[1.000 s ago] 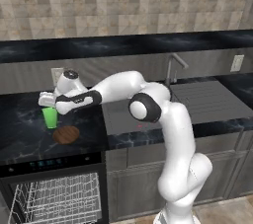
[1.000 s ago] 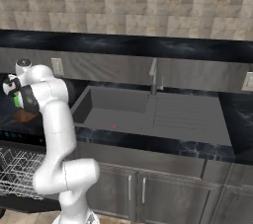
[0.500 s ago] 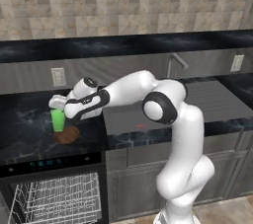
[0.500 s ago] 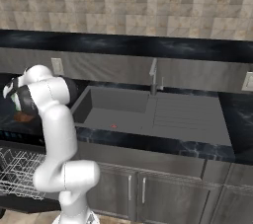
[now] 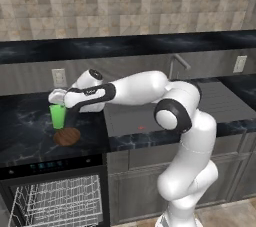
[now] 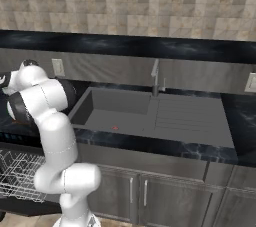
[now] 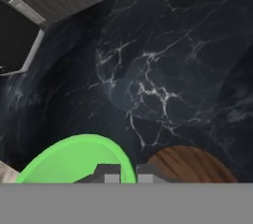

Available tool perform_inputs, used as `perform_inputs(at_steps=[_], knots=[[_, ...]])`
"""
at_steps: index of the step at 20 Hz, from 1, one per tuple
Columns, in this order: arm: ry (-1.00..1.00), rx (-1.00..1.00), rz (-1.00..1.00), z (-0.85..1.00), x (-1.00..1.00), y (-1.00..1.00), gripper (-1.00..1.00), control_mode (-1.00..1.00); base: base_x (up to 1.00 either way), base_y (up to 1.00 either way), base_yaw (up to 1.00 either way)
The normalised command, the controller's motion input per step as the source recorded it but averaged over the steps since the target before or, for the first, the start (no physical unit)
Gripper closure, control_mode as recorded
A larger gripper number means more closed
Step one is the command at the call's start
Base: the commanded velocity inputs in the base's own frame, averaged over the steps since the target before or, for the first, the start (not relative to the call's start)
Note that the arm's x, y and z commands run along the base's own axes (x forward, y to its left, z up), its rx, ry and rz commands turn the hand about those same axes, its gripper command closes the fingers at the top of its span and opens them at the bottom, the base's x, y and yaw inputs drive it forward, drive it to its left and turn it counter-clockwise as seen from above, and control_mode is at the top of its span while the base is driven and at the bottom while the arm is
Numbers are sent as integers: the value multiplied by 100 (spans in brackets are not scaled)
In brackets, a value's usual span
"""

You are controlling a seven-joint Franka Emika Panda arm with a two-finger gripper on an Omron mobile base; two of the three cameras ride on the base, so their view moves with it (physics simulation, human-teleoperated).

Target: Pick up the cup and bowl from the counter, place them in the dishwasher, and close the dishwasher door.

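Here the cup (image 5: pixel 58 116) hangs just above the desk (image 5: pixel 25 131), its base clear of the black marble and over the far edge of the bowl (image 5: pixel 66 136), which lies flat on the desk. The end effector (image 5: pixel 59 102) is pinching the cup's rim wall, the jaws nearly together with one finger inside the mouth and one outside; in the hand view the green rim (image 7: pixel 79 161) curves right at the fingertips (image 7: pixel 109 173), with the bowl (image 7: pixel 190 165) beside it. The cup looks light, stiff and smooth-sided, so a rim pinch should hold, though the taper and glossy wall could let it swing or slip if the arm moves sharply. The bowl, wide and low, will probably need a grip on its edge instead. Below the desk the dishwasher (image 5: pixel 50 163) stands with its white rack (image 5: pixel 55 206) exposed, ready to take the cup.
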Motion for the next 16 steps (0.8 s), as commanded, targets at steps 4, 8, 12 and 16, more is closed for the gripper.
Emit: perform_inputs(at_steps=[4, 8, 12, 16], knots=[[4, -14, 10, 25, -14, 0, 100, -100, 0, 0, 0], [3, -26, 11, 34, -17, 0, 100, -100, 0, 0, 0], [2, -29, 16, 37, -5, 0, 100, -100, 0, 0, 0], [0, -22, 19, 6, -15, 0, 100, -100, 0, 0, 0]])
